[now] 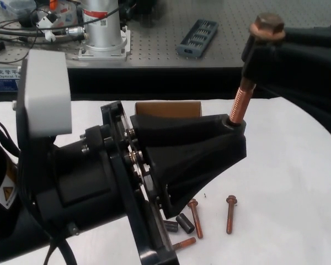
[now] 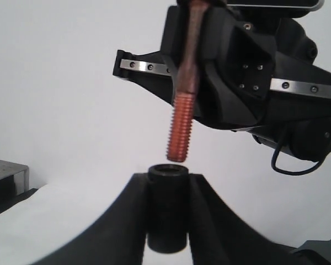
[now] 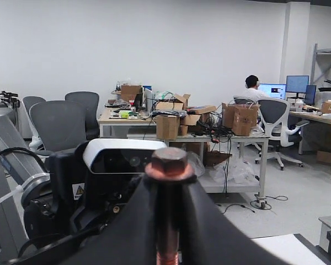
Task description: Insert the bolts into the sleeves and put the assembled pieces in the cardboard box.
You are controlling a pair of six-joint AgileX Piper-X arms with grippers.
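Insertion step. Left hand (image 1: 231,128) pinches the sleeve (image 2: 167,212) upright. Right hand (image 1: 260,44) pinches the bolt (image 2: 183,110) under its head, threaded tip just above the sleeve mouth, not in. Next: push straight down, axes aligned. Cardboard box (image 1: 168,108) waits behind; spare bolts (image 1: 230,212) lie on the surface (image 1: 298,193).

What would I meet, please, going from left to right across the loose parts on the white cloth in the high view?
Dark sleeve → second dark sleeve → slanted copper bolt → separate copper bolt. I left out the lowest bolt, since it lies across under the sleeves.
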